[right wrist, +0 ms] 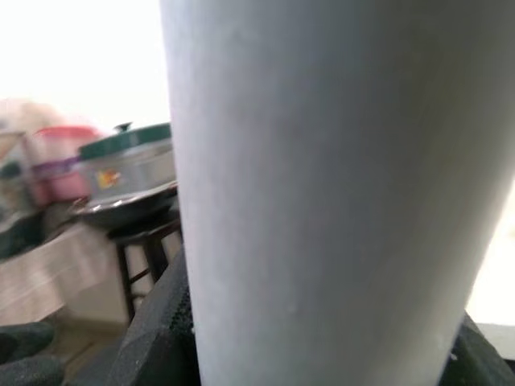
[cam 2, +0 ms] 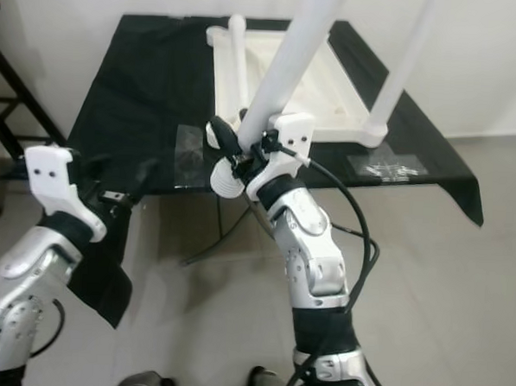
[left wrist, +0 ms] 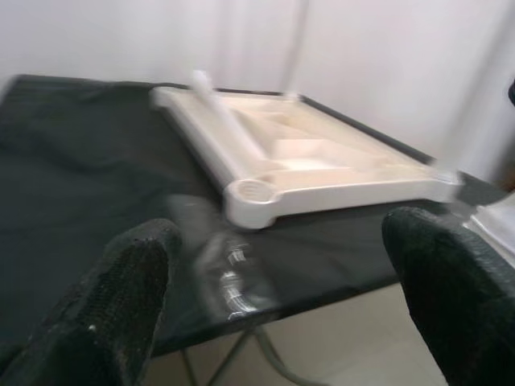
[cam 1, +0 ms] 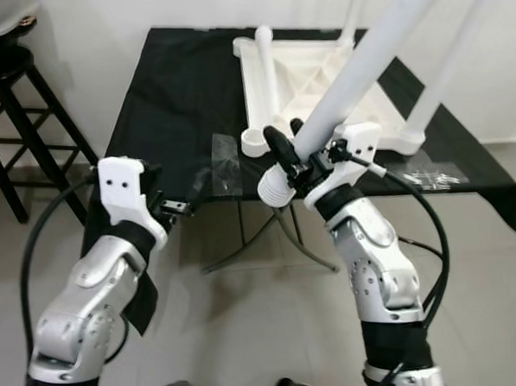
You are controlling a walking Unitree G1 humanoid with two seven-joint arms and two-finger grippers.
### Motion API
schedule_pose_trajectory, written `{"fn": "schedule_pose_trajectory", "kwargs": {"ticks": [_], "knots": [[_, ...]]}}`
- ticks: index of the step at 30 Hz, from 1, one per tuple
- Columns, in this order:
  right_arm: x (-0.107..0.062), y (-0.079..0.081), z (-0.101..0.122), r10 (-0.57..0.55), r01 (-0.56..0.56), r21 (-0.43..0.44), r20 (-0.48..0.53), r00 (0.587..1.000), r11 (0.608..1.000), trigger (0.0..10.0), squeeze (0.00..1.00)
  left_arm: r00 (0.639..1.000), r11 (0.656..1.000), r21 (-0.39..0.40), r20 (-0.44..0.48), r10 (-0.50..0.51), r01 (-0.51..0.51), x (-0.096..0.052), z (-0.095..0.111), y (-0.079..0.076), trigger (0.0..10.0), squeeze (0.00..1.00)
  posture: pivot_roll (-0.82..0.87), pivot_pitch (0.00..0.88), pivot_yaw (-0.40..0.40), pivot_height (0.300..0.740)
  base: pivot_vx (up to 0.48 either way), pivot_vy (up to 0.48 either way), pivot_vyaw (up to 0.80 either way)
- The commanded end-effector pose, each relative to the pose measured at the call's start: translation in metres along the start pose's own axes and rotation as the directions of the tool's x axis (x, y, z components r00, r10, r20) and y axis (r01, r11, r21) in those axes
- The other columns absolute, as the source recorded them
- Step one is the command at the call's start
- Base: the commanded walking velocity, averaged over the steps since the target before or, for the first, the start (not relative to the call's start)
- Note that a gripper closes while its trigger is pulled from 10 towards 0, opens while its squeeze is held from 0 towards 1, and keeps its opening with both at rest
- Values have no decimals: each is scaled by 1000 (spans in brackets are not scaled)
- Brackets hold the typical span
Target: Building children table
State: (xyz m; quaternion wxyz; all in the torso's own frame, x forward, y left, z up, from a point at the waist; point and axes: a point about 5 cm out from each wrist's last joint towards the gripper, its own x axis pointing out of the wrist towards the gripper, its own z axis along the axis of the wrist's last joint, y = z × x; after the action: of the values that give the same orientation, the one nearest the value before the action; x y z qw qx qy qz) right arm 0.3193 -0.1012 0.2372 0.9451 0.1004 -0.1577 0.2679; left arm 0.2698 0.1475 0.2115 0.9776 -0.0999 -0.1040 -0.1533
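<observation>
A white plastic tabletop (cam 1: pixel 320 79) lies upside down on a table draped in black cloth (cam 1: pixel 172 93). One white leg (cam 1: pixel 434 77) stands in its near right corner, and another leg (cam 1: pixel 264 68) lies along its left side. The near left corner socket (cam 1: pixel 254 142) is open. My right gripper (cam 1: pixel 299 165) is shut on a long white leg (cam 1: pixel 355 73), held tilted, with its ribbed end (cam 1: pixel 275 189) just in front of the table edge near that socket. My left gripper (left wrist: pixel 282 310) is open and holds nothing, level with the table's front edge and left of the socket (left wrist: pixel 253 193).
A black stool (cam 1: pixel 20 116) stands to the left of the table. Clear tape (cam 1: pixel 226 161) and a clear plastic bag of small screws lie on the cloth near the front edge. Folding table legs (cam 1: pixel 264 237) show beneath. The right wrist view catches a green-lidded pot (right wrist: pixel 129 165).
</observation>
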Motion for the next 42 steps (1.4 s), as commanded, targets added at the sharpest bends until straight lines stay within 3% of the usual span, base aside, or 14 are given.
{"fn": "schedule_pose_trajectory", "kwargs": {"ticks": [1,10,28,42], "knots": [[2,1,2,3,-2,-6,10,1000,1000,10000,0,1000,1000,2,-3,6,-6,-4,-2,0,10000,0,10,200,3,740,259,0,0],[4,6,4,45,-45,-25,6,999,999,10000,0,999,1000,7,35,12,-12,-2,4,1,10000,0,21,180,-41,740,260,0,0],[19,18,44,217,-212,-61,104,971,975,10000,0,990,1000,14,136,-19,17,8,30,-8,10000,0,26,202,-71,740,261,0,0],[20,30,41,345,-340,-105,36,938,935,10000,0,993,1000,14,120,-16,14,6,26,-8,10000,0,36,221,-82,740,261,0,0]]}}
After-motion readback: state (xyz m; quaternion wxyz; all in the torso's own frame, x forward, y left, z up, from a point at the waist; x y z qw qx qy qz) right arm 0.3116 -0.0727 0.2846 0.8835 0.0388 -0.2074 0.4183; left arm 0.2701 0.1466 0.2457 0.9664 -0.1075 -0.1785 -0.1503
